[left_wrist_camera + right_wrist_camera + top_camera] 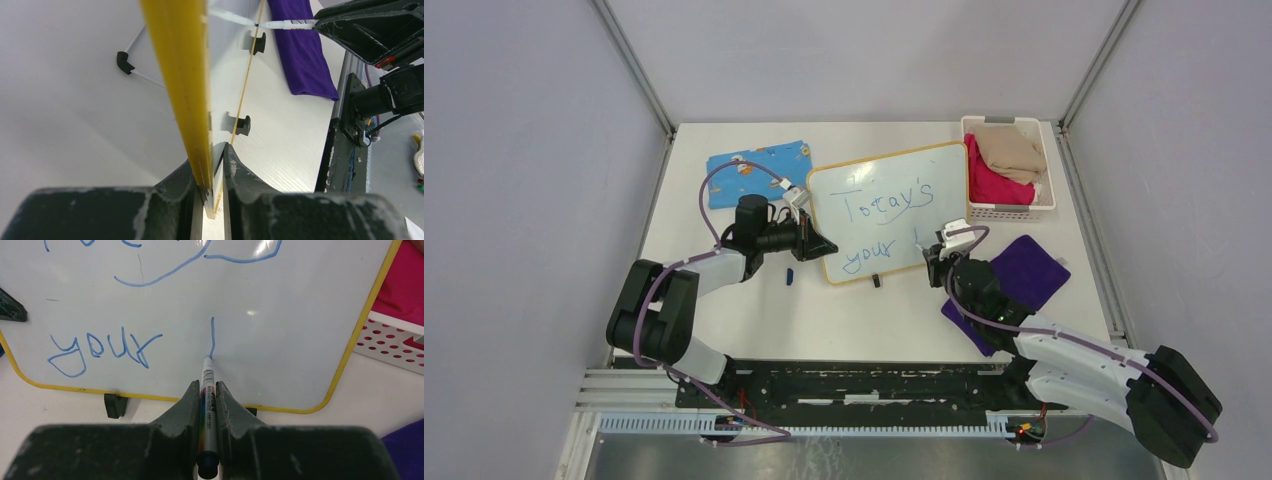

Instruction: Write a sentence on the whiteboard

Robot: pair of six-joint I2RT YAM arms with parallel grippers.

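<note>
- The table point(724, 320) fills the middle of the top view. Bare surface is seen along its left side and across the lower centre, between the board and the arm bases.
- The whiteboard point(849, 225) is found at the centre of the top view. It is propped on its lower long edge, with the black clips point(115, 405) set on the table.
- The left gripper point(816, 243) is closed down on the board's left rim. In the left wrist view the yellow edge is pinched between the two fingers point(240, 175).
- The right gripper point(942, 250) is placed at the board's lower right. Its jaws are clamped narrowly around a marker point(208, 390).
- A purple cloth point(1024, 272) is spread right of centre, near the board's lower right corner and partly under the right arm.
- A blue patterned cloth point(759, 165) is laid at upper left, just beside the board's upper left corner. Whether the two touch cannot be told.
- A white basket point(1014, 210) of folded fabrics is set just beside the board's upper right corner.
- The sentence point(889, 205) is written in blue: "Today's" above, "your" below, then one upright stroke point(212, 335).
- The marker tip is pressed to the foot of that stroke.
- A small blue object point(790, 276) is seen on the table below the left gripper, apart from the board.
</note>
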